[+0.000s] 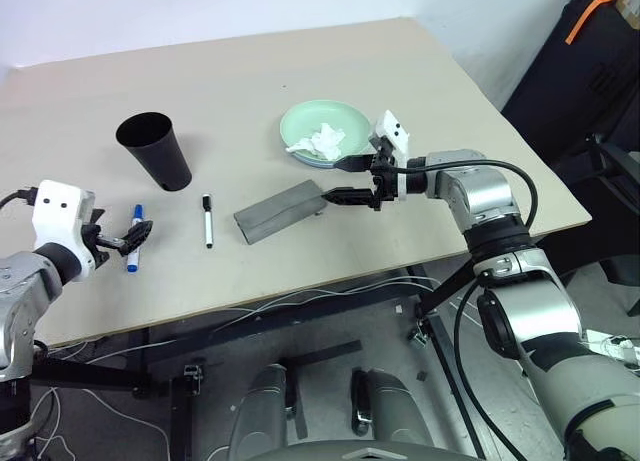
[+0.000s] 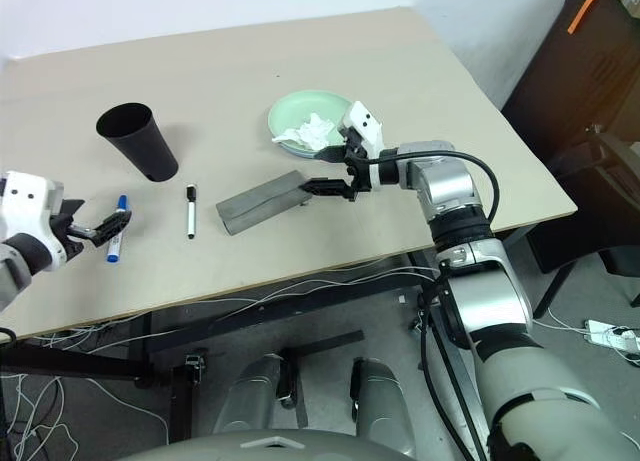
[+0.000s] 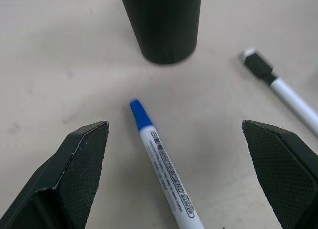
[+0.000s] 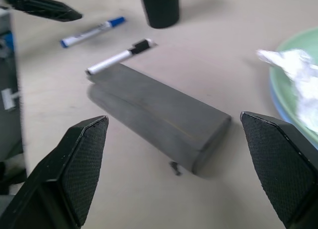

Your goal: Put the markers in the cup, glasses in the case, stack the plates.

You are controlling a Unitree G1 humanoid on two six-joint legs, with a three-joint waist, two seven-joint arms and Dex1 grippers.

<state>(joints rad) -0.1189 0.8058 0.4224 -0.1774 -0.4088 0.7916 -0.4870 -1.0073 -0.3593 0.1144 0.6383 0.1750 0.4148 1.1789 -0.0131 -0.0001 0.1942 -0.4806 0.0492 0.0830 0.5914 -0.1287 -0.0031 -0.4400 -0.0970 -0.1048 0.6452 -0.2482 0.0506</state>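
Both end effectors stand spread and empty. The left end effector (image 1: 118, 243) hovers low near the bench's (image 1: 420, 91) front left corner with its fingers straddling the blue-capped marker (image 3: 161, 162), which lies flat on the bench, touched by neither pad. The black-capped marker (image 1: 208, 221) lies just beside it toward the middle, and the cup (image 1: 155, 151) stands upright behind the two, a little in from the left edge. The right end effector (image 1: 350, 179) points across the bench at the near end of the case (image 1: 280, 211), which lies shut and flat near the middle of the front edge; its fingers flank that end without gripping it. A small dark bit shows on the bench at the case's end, too small to name, and the glasses cannot be made out, so they may already be inside. Behind the right end effector, toward the bench's right side, the mint green plate (image 1: 345, 116) sits on the light blue plate (image 4: 278, 107) with a crumpled white tissue (image 1: 325, 139) in it, so stacking looks done. The step in hand seems to be the markers: next the left fingers must drop and close on the blue-capped barrel, lift it, tip it upright and carry it over the cup's rim
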